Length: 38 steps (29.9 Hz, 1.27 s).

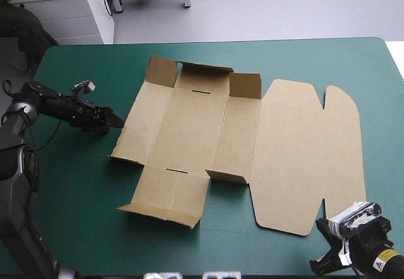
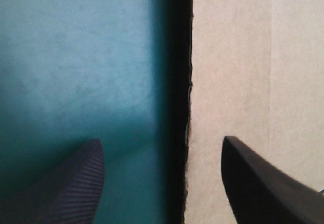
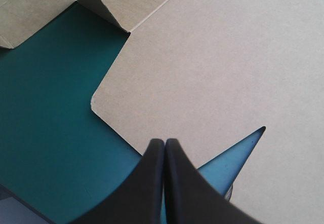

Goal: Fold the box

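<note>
Mid-job at the table: my left pincer [image 2: 161, 139] is spread wide, one black finger over the teal-green cover [image 2: 76, 72], the other over board, with the edge of the box [image 1: 284, 159] running btwn them. It's placed so, I judge, to nip that side panel & lift it on its crease. My right pincer [image 3: 165, 143] is pressed together on nothing, its tip at the box's near rim beside the notch [image 3: 240, 150]; prob. parked, or ready to pin the lid sheet. The box lies ahead of both pincers, mostly flat: a brown cut sheet, wide lid panel on my right pincer's side, far flaps [image 1: 245, 84] standing, a lip raised on the near flap [image 1: 165, 213]. No wall tucked yet; early in the fold, by my reckoning.
</note>
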Tool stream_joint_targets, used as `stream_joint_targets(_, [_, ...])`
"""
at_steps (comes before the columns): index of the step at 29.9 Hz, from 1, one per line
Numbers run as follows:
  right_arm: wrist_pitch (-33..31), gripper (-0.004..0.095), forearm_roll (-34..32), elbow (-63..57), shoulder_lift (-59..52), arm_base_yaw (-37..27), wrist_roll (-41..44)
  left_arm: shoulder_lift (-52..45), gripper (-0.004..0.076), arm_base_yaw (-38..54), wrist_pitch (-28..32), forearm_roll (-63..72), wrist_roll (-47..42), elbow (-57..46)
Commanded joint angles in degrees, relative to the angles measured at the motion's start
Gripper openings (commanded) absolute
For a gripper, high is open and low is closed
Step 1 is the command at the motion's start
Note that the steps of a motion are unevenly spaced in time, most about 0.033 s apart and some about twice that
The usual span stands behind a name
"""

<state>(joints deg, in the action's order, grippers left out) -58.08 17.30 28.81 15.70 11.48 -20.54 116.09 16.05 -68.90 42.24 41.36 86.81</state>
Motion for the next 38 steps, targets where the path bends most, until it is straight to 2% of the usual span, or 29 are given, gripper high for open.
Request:
stream_joint_targets(1, [2.8,-0.0019,0.8,1.4,0.6,0.1,-0.1,-2.6,0.0482,-1.6,-5.3,2.4,-1.3,0.4])
stream_joint_targets(14, [2.8,-0.0019,0.8,1.4,0.6,0.1,-0.1,-2.0,0.0482,-9.3,-5.4,2.3,-2.0,-7.2])
stream_joint_targets(23, [2.8,-0.0019,0.8,1.4,0.6,0.1,-0.1,-2.3,0.0467,-13.7,-5.3,2.4,-2.9,-7.6])
stream_joint_targets(25, [2.8,-0.0019,0.8,1.4,0.6,0.1,-0.1,-2.3,0.0407,-13.9,-5.3,2.5,-2.0,-7.6])
stream_joint_targets(26, [2.8,-0.0019,0.8,1.4,0.6,0.1,-0.1,-2.3,0.0347,-13.9,-5.3,2.5,-2.0,-7.6])
stream_joint_targets(29, [2.8,-0.0019,0.8,1.4,0.6,0.1,-0.1,-2.3,0.0103,-13.8,-5.2,2.5,-2.1,-7.6])
stream_joint_targets(30, [2.8,-0.0019,0.8,1.4,0.6,0.1,-0.1,-2.3,-0.0004,-13.7,-4.9,2.6,-2.1,-7.6])
stream_joint_targets(38, [2.8,-0.0019,0.8,1.4,0.6,0.1,-0.1,-2.3,-0.0008,-13.8,-3.6,2.5,-0.4,-6.3])
